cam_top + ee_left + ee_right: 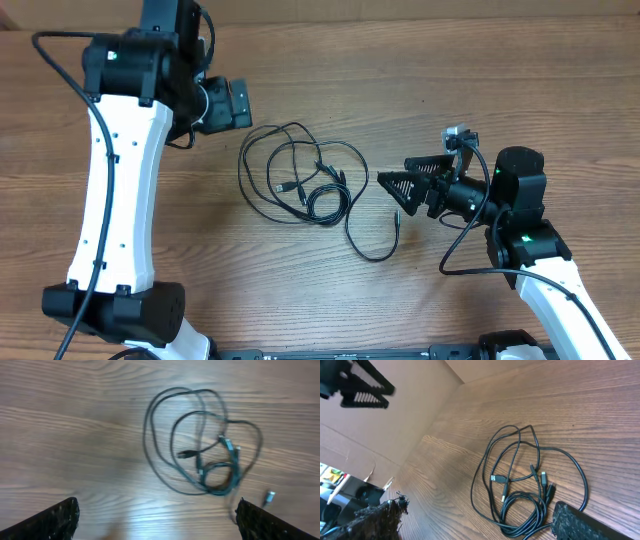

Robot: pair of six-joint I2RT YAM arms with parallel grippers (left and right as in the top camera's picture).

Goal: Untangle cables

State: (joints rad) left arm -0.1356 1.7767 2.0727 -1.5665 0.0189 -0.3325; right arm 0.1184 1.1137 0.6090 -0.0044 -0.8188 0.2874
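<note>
**Untangling cables, early stage.** The 2 cables point(296, 187) are lying in 1 heap on the wooden surface point(500, 60), between the 2 tools. The heap is sitting well ahead of the left tool point(157, 512) and close in front of the right tool point(395, 170).

Both tools are standing released, with fingers spread wide. Neither is gripping a cord, and as far as the overhead view shows, neither is touching one.

- **State of the heap.** The cords are running in several wide loops that are crossing one another repeatedly. On the side facing the right tool they are bunching into a small tight coil point(520, 502). Several small plug ends are gathering near the middle of the loops, and which plug belongs to which cord cannot be told.
- **Free end.** 1 tail is trailing out of the coil and curving round to finish in a plug point(397, 217) just beside the right tool's lower finger. This tail is lying clear of the other strands.
- **Progress.** Judging from this layout, no part of the separation is showing as done, since the cords are overlapping everywhere except along that tail.
- **Work left.** Probably all of it: taking hold of a free end, pinning the rest of the heap, drawing 1 cord out through the crossings and the coil, and laying the 2 cords apart on the surface.
</note>
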